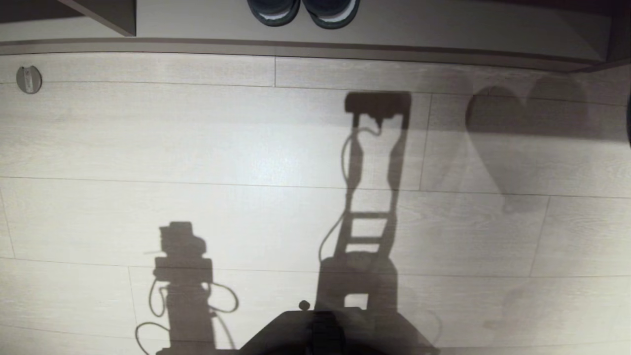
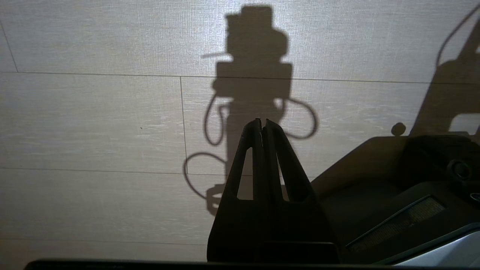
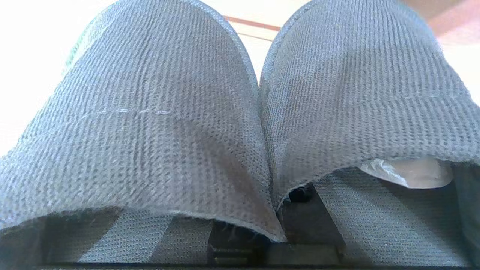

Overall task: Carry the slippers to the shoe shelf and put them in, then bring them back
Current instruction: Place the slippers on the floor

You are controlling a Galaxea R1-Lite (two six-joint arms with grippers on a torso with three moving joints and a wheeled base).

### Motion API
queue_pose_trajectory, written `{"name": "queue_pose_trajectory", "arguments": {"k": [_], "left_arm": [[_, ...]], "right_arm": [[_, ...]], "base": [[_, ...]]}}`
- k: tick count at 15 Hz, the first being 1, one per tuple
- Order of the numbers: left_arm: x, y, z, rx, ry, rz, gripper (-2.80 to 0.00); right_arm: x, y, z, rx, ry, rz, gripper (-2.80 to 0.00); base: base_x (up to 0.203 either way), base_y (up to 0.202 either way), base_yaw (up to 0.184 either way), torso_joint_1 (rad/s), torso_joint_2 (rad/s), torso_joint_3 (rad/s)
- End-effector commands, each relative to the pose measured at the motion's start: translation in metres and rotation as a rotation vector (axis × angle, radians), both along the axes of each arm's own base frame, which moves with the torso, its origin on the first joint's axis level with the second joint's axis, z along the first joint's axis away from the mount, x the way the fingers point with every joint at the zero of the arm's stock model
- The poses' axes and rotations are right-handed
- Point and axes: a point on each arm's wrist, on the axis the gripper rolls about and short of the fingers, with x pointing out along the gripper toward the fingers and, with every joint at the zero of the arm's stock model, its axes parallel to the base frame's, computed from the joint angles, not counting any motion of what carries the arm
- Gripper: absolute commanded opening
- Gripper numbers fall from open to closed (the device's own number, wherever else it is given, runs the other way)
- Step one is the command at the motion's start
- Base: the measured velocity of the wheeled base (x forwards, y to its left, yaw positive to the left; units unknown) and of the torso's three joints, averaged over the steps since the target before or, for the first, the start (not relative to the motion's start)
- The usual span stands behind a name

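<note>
The grey-blue fabric slippers (image 3: 150,112) fill the right wrist view side by side, their wide bands arching toward the camera. My right gripper (image 3: 275,210) is shut on the inner band edges where the two slippers meet; one dark finger (image 3: 311,225) shows under the bands. In the head view this gripper and the slippers are out of frame; only a double rounded shadow lies on the floor at the right. The shoe shelf (image 1: 443,29) runs along the top of the head view. My left gripper (image 2: 262,122) hangs shut and empty over the floor.
A pair of dark shoes with white-edged soles (image 1: 303,10) stands in the shelf near the middle, with a divider panel (image 1: 108,15) to their left. A round metal floor stop (image 1: 28,79) sits at the far left. My base (image 1: 325,330) shows at the bottom edge.
</note>
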Motion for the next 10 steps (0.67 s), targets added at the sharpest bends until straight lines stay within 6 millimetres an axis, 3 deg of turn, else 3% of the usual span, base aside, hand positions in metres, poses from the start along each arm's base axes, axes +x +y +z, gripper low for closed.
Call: {"name": "queue_pose_trajectory", "arguments": {"k": [1,4,7,10], "left_arm": [[0.0,0.0,-0.001,-0.001,0.002,0.0,-2.8],[0.0,0.0,-0.001,-0.001,0.002,0.0,-2.8],[0.0,0.0,-0.001,-0.001,0.002,0.0,-2.8],[0.0,0.0,-0.001,-0.001,0.002,0.0,-2.8]], "right_arm": [[-0.04,0.001,-0.023,-0.014,-0.1,0.017,-2.8],[-0.044,0.002,-0.089,-0.036,0.046,0.053,-2.8],[-0.04,0.002,-0.143,-0.038,0.146,0.062,-2.8],[-0.038,0.002,-0.16,-0.032,0.178,0.047,-2.8]], "base": [[0.0,0.0,0.0,0.0,0.0,0.0],[0.0,0.0,0.0,0.0,0.0,0.0],[0.0,0.0,0.0,0.0,0.0,0.0],[0.0,0.0,0.0,0.0,0.0,0.0]]}}
